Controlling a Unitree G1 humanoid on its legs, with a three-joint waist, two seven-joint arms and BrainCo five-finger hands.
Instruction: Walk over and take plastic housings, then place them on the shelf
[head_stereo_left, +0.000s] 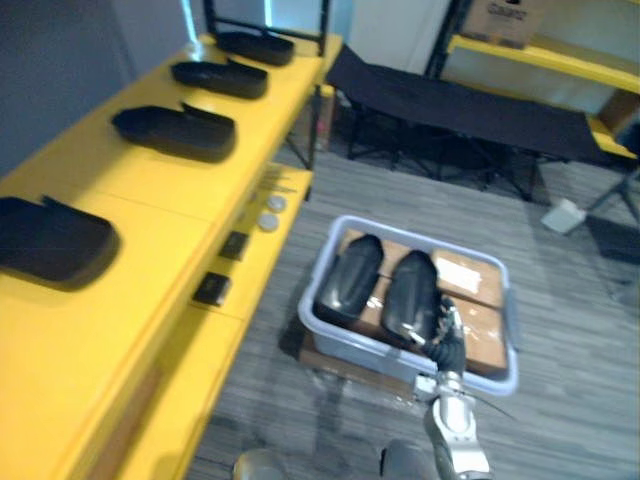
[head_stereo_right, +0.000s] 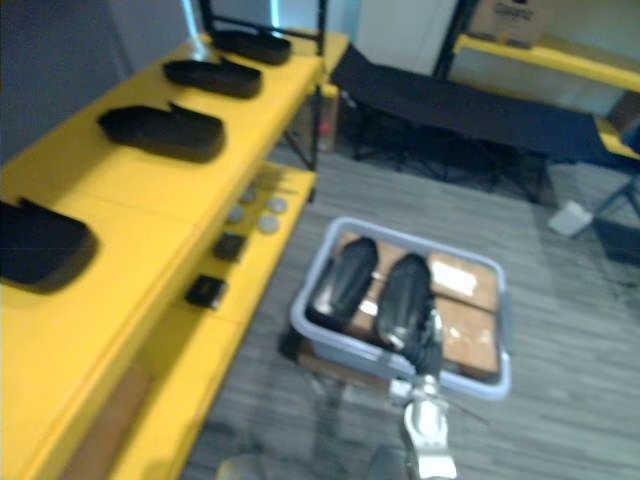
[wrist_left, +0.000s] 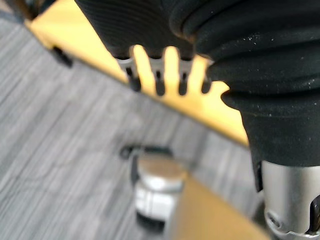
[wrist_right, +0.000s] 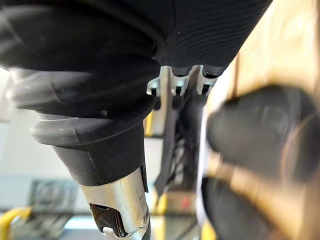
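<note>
Two black plastic housings lie side by side on cardboard in a grey bin (head_stereo_left: 505, 375) on the floor: one on the left (head_stereo_left: 348, 280), one on the right (head_stereo_left: 410, 295). My right hand (head_stereo_left: 445, 345) hovers at the bin's near rim, over the near end of the right housing, with relaxed fingers (wrist_right: 175, 85) that hold nothing. In the right wrist view the housings (wrist_right: 260, 130) show as dark blurred shapes past the fingers. Several more black housings (head_stereo_left: 175, 130) sit in a row on the yellow shelf (head_stereo_left: 150, 200) to my left. My left hand (wrist_left: 157, 75) hangs open beside that shelf's edge.
Small black blocks (head_stereo_left: 212, 288) and round discs (head_stereo_left: 270, 212) lie on the shelf's lower ledge. A black folding cot (head_stereo_left: 460, 105) stands behind the bin. Another yellow rack with a cardboard box (head_stereo_left: 505, 20) is at the back right. A white object (head_stereo_left: 565, 215) lies on the floor.
</note>
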